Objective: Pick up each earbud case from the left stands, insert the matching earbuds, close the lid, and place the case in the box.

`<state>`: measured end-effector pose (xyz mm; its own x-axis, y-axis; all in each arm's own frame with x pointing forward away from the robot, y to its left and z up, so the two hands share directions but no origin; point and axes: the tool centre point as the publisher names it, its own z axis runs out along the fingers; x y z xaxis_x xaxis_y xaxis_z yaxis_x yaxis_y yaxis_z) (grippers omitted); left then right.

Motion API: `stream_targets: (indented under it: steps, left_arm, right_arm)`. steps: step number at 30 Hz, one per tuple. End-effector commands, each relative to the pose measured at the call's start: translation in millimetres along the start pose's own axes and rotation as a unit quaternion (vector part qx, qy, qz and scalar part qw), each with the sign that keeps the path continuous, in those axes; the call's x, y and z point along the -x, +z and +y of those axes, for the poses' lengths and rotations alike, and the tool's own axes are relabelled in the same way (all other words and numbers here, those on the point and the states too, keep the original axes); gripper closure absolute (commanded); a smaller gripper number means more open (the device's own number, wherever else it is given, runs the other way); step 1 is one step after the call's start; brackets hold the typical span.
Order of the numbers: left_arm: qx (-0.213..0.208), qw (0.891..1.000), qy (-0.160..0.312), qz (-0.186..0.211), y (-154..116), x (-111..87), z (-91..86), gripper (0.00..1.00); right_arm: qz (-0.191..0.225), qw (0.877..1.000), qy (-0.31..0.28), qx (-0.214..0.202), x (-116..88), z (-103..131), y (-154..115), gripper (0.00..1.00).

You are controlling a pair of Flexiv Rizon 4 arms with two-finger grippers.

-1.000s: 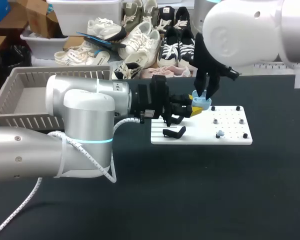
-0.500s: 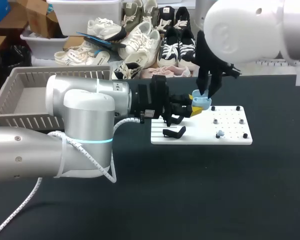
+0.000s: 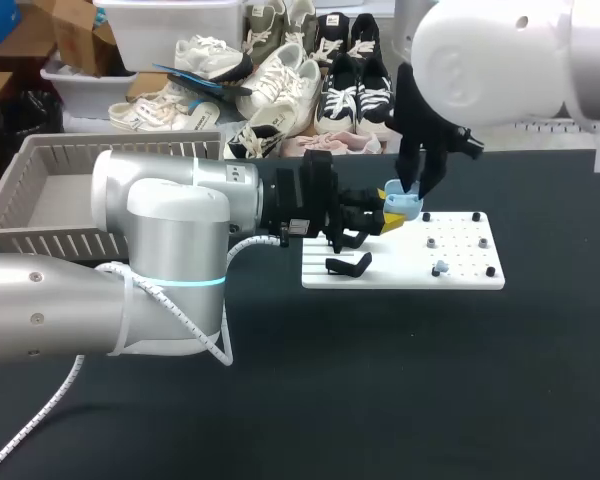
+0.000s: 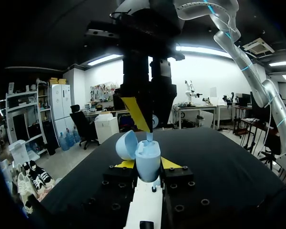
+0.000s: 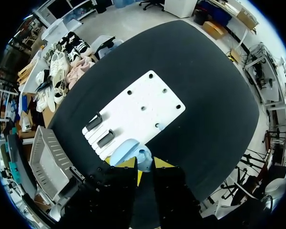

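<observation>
Left gripper [image 4: 148,166] is clamping the open blue earbud case [image 4: 147,151] above the middle of the white board's [image 3: 465,268] back edge. Right gripper [image 4: 151,128], fingers pinching an earbud [image 4: 149,137], is hovering just above. Lowering it straight into the case's socket seems wisest.

Left tool [image 3: 395,208] clamped, level; right tool [image 3: 412,188] pointing down just above

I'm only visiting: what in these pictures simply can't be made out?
- Inside of the earbud case: tiny in the head view and under the right gripper. The left wrist view shows only its outer shell, so a seated earbud cannot be confirmed.
- Basket floor: the left arm hides its near part in the head view.
- Small blue piece on the white board: too small in the head view to identify.
</observation>
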<state>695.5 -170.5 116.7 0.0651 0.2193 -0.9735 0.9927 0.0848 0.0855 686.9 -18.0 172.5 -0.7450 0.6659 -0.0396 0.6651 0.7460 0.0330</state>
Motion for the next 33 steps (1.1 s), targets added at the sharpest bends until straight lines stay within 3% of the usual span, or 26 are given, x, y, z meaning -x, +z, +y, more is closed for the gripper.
stream_targets:
  steps: [1, 33]
  left_arm:
    - [0.002, 1.0, 0.001, -0.002, 0.2, -0.6, -0.5, 1.0]
    - [0.002, 1.0, 0.001, -0.002, 0.2, -0.6, -0.5, 1.0]
  right_arm:
    - [0.0, 1.0, 0.003, 0.002, -1.1, -4.8, 0.9, 1.0]
    - [0.004, 1.0, -0.001, 0.008, 1.1, 4.5, -1.4, 1.0]
